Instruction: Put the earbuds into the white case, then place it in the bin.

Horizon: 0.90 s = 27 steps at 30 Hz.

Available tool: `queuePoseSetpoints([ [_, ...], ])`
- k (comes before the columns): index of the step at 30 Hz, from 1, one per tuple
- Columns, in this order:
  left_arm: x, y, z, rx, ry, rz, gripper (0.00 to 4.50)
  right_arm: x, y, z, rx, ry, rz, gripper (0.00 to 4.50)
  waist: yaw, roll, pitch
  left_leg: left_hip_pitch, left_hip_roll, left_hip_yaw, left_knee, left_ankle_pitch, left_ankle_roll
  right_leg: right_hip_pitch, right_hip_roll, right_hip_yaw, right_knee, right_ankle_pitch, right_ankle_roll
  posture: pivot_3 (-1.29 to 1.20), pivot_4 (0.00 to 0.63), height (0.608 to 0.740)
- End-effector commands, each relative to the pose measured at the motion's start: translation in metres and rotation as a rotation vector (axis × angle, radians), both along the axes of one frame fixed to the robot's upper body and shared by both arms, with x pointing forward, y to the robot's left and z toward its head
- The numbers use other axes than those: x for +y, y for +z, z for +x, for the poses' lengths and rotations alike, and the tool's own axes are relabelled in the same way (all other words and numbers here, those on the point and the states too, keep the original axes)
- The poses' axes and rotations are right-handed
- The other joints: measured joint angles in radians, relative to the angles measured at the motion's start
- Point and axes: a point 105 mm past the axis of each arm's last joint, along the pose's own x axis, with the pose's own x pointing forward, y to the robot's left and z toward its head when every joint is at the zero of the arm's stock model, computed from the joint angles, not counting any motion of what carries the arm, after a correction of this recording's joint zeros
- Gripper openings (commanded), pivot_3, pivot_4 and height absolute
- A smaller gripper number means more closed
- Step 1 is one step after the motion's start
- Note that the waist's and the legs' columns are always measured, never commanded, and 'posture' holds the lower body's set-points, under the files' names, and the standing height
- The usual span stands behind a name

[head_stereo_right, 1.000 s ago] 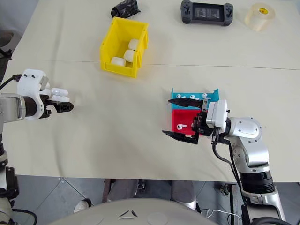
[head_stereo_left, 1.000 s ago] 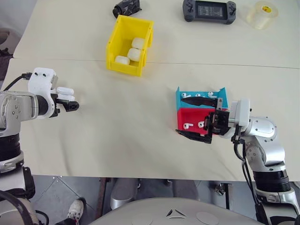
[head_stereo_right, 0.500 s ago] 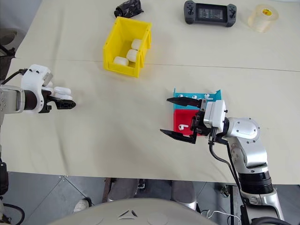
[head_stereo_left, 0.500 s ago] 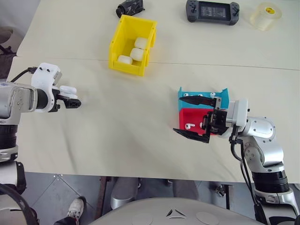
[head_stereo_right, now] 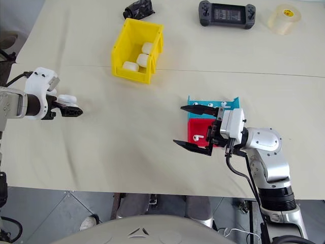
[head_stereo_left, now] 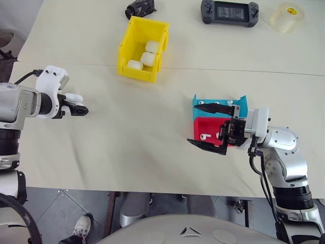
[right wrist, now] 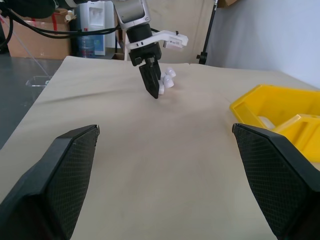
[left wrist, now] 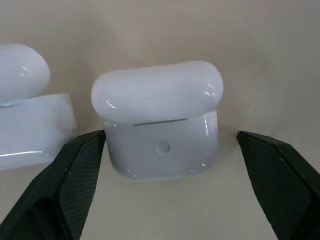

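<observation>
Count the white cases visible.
5: three in the yellow bin, at and; two at the left gripper, at and. Others may be hidden.

A workroom or lab: cardboard boxes (right wrist: 30, 40), a water dispenser (right wrist: 93, 27) and cables beyond the cloth-covered table (right wrist: 150, 150).

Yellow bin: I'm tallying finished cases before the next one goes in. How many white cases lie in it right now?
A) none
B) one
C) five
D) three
D: the head views show three white cases lying together inside the yellow bin, one near its front lip and two behind it.
</observation>
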Motion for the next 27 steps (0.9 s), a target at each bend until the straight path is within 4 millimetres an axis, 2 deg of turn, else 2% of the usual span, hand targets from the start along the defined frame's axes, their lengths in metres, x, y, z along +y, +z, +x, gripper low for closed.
queuePoseSetpoints([
  [1,0.005,-0.007,-0.009,0.048,0.011,0.009,3.88,0.002,0.007,-0.005,-0.048,0.013,0.002,4.5,-0.001,0.0,0.0,0.0,0.0,0.0,0.0,0.0,0.0,0.0,0.0,0.0,0.0,0.0,0.0,0.0,0.15,0.74],
  [4,0.009,-0.007,-0.01,0.049,0.026,0.014,2.94,0.003,0.008,-0.004,-0.051,0.012,0.003,4.5,-0.004,0.0,0.0,0.0,0.001,0.0,0.0,0.0,0.0,0.0,0.0,0.0,0.0,0.0,0.0,0.0,0.15,0.74],
  [5,0.009,-0.007,-0.01,0.048,0.031,0.01,2.81,0.003,0.008,-0.004,-0.052,0.011,0.003,4.5,-0.006,0.0,0.0,0.0,0.001,0.0,0.0,0.0,0.0,0.0,0.0,0.0,0.0,0.0,0.0,0.0,0.15,0.74],
  [12,0.005,-0.003,-0.008,-0.01,0.029,-0.034,2.81,0.001,0.007,-0.003,-0.05,0.007,-0.004,4.5,-0.013,0.0,0.0,0.0,0.001,0.0,0.0,0.0,0.0,0.0,0.0,0.001,0.0,0.0,0.0,0.0,0.15,0.74],
  [15,-0.015,0.018,0.0,-0.246,-0.122,-0.154,2.81,-0.001,0.006,-0.003,-0.043,0.0,-0.015,4.5,-0.015,0.0,0.0,0.0,0.001,0.0,0.0,0.0,0.0,-0.001,-0.001,0.001,0.001,0.0,0.0,0.0,0.15,0.74],
  [18,-0.024,0.026,-0.003,-0.356,-0.203,-0.214,2.81,-0.004,0.005,-0.004,-0.04,-0.006,-0.021,4.5,-0.01,-0.002,0.001,-0.001,0.002,0.0,0.001,0.0,0.0,-0.001,-0.003,0.001,0.0,0.0,0.0,0.0,0.15,0.74],
  [20,-0.047,0.052,-0.017,-0.654,-0.458,-0.301,2.81,-0.01,0.005,-0.001,-0.038,-0.024,-0.039,4.5,-0.01,-0.001,0.001,-0.002,0.002,0.0,0.001,0.0,0.0,-0.001,-0.003,0.001,-0.001,0.0,0.0,0.0,0.15,0.74],
  [21,-0.053,0.059,-0.026,-0.76,-0.528,-0.332,2.81,-0.013,0.006,0.0,-0.039,-0.03,-0.047,4.5,-0.01,-0.001,0.001,-0.002,0.001,0.001,0.0,0.0,0.0,-0.001,-0.004,0.001,-0.001,0.0,0.0,0.0,0.15,0.74],
  [24,-0.056,0.059,-0.037,-0.88,-0.555,-0.391,2.81,-0.017,0.008,0.001,-0.041,-0.037,-0.06,4.5,-0.009,-0.001,0.001,-0.002,0.002,0.001,0.0,-0.001,0.0,-0.001,-0.004,-0.001,-0.005,0.0,0.0,0.0,0.15,0.74],
  [27,-0.075,0.047,-0.056,-0.961,-0.698,-0.442,2.81,-0.025,0.01,0.002,-0.049,-0.061,-0.076,4.5,-0.008,-0.001,0.001,-0.001,0.003,0.001,0.001,-0.001,-0.001,0.001,-0.003,-0.002,-0.005,0.0,0.0,0.0,0.15,0.74],
])
